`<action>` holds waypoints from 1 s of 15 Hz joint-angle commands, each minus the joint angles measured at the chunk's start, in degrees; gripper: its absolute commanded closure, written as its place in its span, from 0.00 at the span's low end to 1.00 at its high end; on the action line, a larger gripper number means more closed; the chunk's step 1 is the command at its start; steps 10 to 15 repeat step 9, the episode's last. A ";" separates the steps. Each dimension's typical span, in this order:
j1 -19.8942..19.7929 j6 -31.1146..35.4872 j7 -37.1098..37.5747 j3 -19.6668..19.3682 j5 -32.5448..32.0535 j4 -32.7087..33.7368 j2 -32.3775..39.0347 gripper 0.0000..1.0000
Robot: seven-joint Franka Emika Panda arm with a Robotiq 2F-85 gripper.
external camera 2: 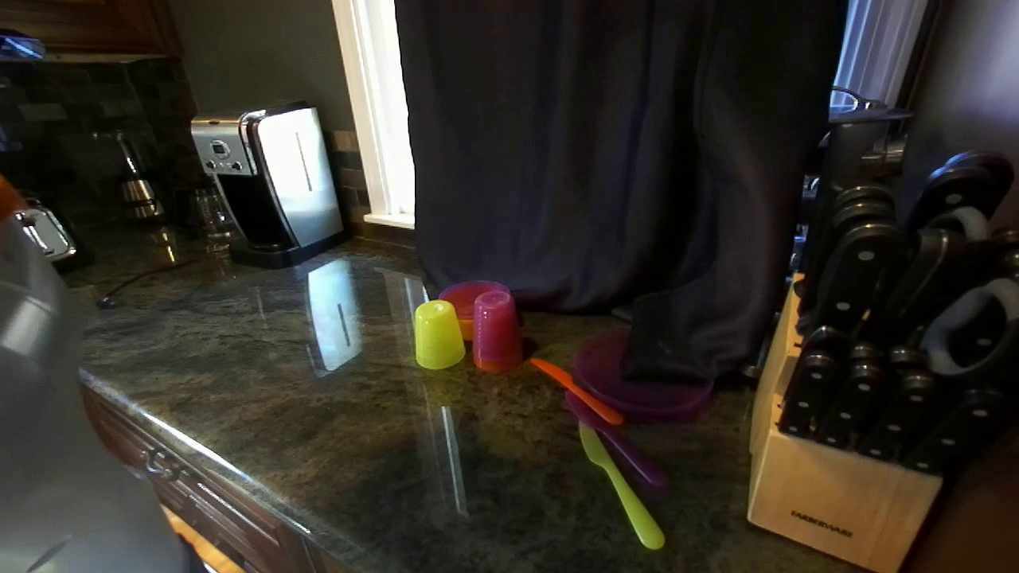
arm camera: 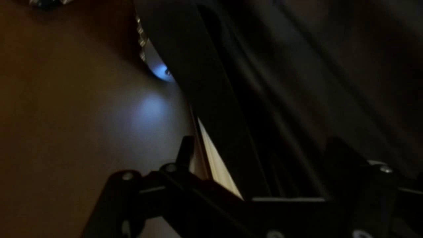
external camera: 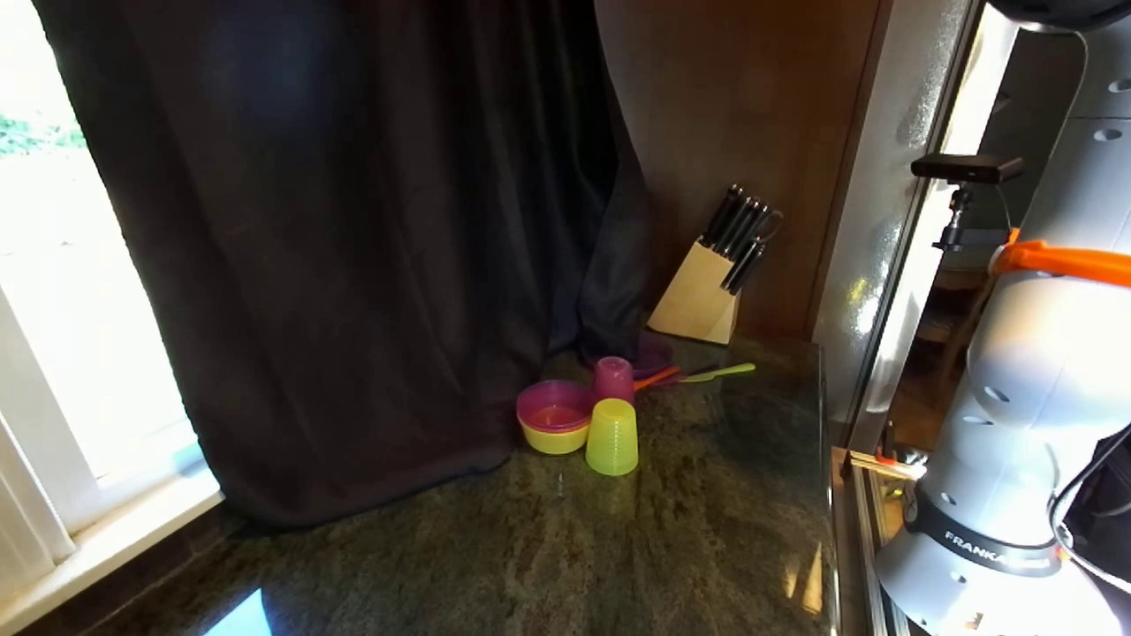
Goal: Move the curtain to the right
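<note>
Curtain (external camera: pixel 353 265): hanging in long folds across the window (external camera: pixel 75 265), hem down at the counter (external camera: pixel 671 548); in an exterior view its lower corner covers part of the purple plate (external camera 2: pixel 599 362), near the knife block (external camera 2: pixel 844 493). Fingers (arm camera: pixel 185 150), from the wrist view: spread wide, closed on nothing I can see. The curtain's edge shows between them; whether they touch it, I can't make out. Yellow-green cup (external camera 2: pixel 439 338) and pink cup (external camera 2: pixel 497 334) stand upside down beside the stacked bowls (external camera: pixel 555 442).

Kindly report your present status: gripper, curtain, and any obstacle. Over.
Gripper open. Curtain ungripped, edge visible between jaws. Possibly in the way: purple plate under curtain's lower corner, stacked bowls nearby.
</note>
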 commanded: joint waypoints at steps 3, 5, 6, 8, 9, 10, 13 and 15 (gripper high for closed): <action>-0.21 -19.36 -4.01 -1.26 11.78 6.06 0.15 0.00; 0.22 -17.55 -2.53 -0.43 9.73 4.43 -0.48 0.00; 0.18 -19.74 -3.05 -0.82 10.99 4.92 -0.44 0.00; 0.09 -20.63 -3.68 -1.14 11.87 5.06 -0.38 0.00; 0.06 -20.63 -3.83 -1.17 12.01 5.06 -0.29 0.00; 0.06 -20.63 -3.83 -1.17 12.01 5.06 -0.29 0.00; 0.06 -20.63 -3.83 -1.17 12.01 5.06 -0.29 0.00; 0.06 -20.63 -3.83 -1.17 12.01 5.06 -0.29 0.00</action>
